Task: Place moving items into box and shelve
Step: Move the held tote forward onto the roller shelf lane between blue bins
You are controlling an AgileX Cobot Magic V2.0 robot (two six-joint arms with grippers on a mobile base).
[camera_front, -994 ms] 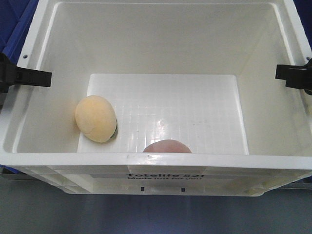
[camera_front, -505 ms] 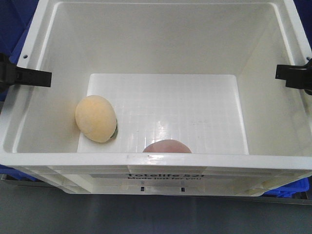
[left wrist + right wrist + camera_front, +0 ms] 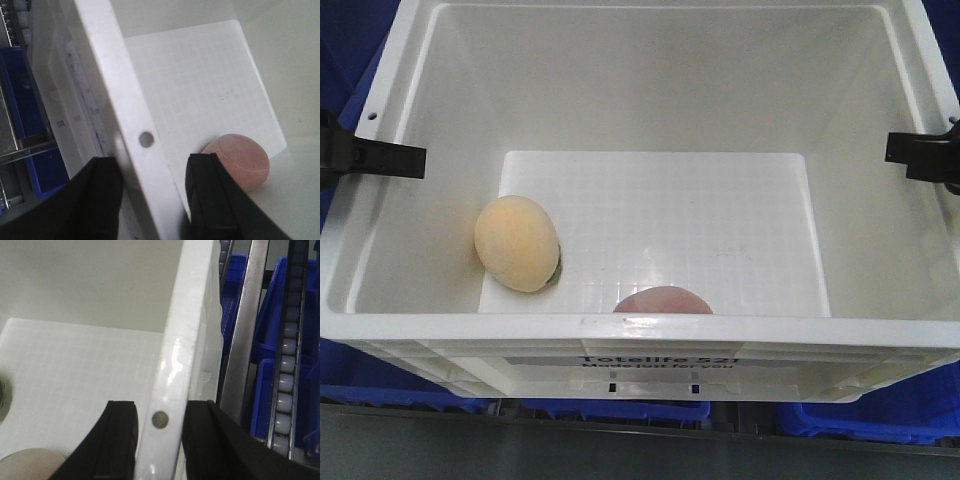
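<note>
- The pale yellow-beige lump [image 3: 516, 243] lies on the crate [image 3: 640, 330] floor, hard against the crate's left wall; the pinkish-brown lump [image 3: 663, 300] lies on the same floor at the crate's near wall, half hidden by that rim, apart from the yellow one
- My left wrist view shows the pink lump [image 3: 236, 161] whole, with a seam across it, at an edge of the floor; the front view shows only its top
- My right wrist view catches a pale curved lump at its lower left corner and part of another, darker one at its left edge; which lump is which I cannot tell
- My left gripper [image 3: 155, 200] is clamped on the crate's left rim [image 3: 127, 125], one pad inside, one outside, just below a small hole; my right gripper [image 3: 159, 437] pinches the crate's right rim [image 3: 182, 335] likewise
- The front view alone shows the "Totelife 521" print on the crate's near face
- Blue bins [image 3: 865, 415] show below the crate; the right wrist view adds roller rails [image 3: 287, 365] just outside the crate's right wall
</note>
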